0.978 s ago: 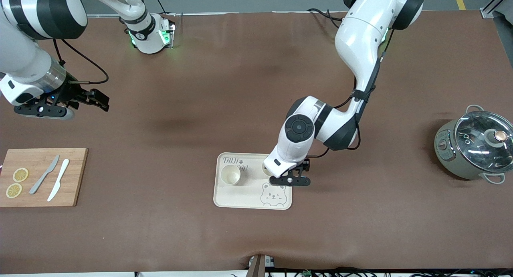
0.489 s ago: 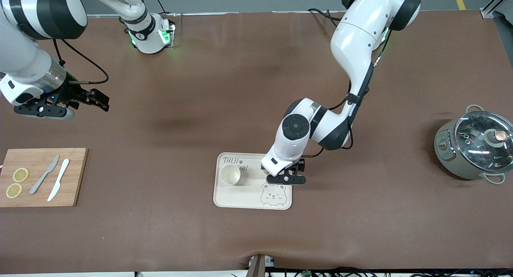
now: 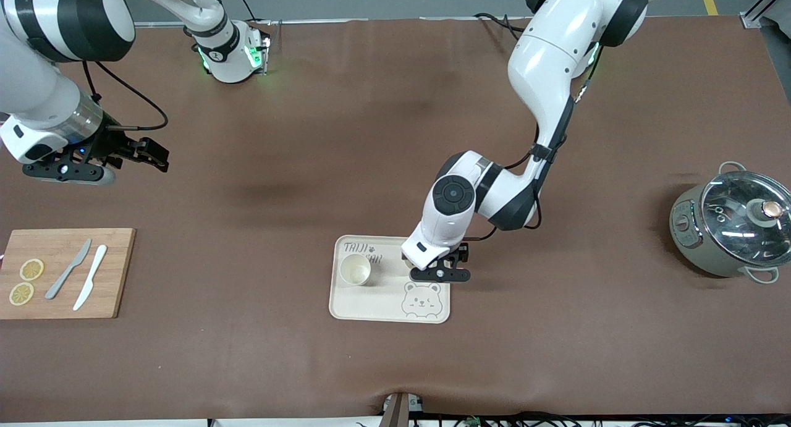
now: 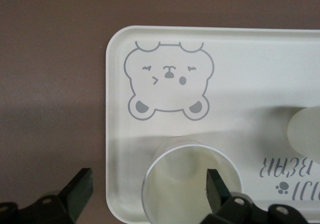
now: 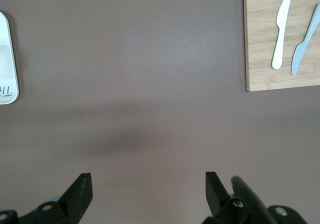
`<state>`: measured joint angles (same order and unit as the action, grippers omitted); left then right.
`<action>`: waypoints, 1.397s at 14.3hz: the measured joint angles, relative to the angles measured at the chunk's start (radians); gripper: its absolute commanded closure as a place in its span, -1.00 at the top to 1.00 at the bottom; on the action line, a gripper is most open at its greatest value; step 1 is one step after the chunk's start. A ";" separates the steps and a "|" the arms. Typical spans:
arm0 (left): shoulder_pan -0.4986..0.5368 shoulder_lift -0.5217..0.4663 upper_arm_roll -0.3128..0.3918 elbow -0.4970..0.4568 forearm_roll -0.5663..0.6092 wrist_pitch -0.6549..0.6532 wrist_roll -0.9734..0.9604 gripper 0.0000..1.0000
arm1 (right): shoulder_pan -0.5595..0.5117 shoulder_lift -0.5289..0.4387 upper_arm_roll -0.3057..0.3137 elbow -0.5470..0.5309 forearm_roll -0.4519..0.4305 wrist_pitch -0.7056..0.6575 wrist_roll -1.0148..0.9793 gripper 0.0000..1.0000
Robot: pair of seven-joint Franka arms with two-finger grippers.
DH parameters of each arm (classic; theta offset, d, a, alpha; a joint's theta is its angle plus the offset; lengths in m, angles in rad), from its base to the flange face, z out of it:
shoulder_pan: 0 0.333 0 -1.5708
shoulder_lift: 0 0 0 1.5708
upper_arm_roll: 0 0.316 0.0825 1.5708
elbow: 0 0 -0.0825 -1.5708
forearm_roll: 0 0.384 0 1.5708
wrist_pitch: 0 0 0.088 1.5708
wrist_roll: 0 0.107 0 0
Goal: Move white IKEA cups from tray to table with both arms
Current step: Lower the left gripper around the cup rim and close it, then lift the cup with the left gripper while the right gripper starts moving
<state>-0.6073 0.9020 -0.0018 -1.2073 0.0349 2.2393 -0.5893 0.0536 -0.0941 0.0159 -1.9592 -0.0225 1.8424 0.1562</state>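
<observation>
Over the preceding second the left gripper (image 3: 442, 272) was carried a little toward the tray's middle and lowered, while the right arm was kept where it was. At the centre of the front view the left gripper was seen poised over the tray (image 3: 371, 306), its fingers (image 4: 216, 188) spread wide to either side of the rim of one of the white IKEA cups (image 4: 190, 181), not yet pinching it; in the wrist view the cup's rim was framed between the two tips, a placement that looked chosen so the fingers could close across the rim. The second cup (image 3: 355, 269) was left standing on the tray beside the lettering, toward the right arm's end. At the upper left of the front view the right gripper (image 3: 133, 152) was held waiting over the bare table (image 3: 309, 136), its fingers likewise spread and holding nothing, above the cutting board (image 3: 62, 272) with its knives. A lidded pot (image 3: 729, 229) stood at the right edge
</observation>
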 measured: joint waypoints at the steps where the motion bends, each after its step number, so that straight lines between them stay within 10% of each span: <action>1: 0.000 0.000 0.000 -0.007 0.000 0.000 0.000 1.00 | 0.000 0.000 0.000 0.000 0.000 0.000 0.000 1.00; 11: 0.000 0.000 0.005 -0.029 0.000 0.004 0.000 1.00 | 0.000 0.002 0.000 0.000 0.000 0.001 0.000 1.00; 12: 0.000 0.000 0.005 -0.029 0.000 0.005 0.000 0.82 | 0.000 0.002 0.000 0.000 0.000 0.002 0.000 1.00; 16: -0.001 0.000 0.005 -0.029 0.000 0.008 0.000 -1.00 | 0.000 0.003 0.000 0.000 0.000 0.005 0.000 1.00; 20: -0.005 0.000 0.005 -0.032 0.001 0.016 0.000 -1.00 | 0.000 0.006 0.000 0.000 0.000 0.006 0.000 1.00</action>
<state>-0.6122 0.9019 0.0033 -1.2397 0.0356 2.2553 -0.5895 0.0535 -0.0885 0.0159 -1.9595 -0.0225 1.8482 0.1562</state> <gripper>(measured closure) 0.727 0.000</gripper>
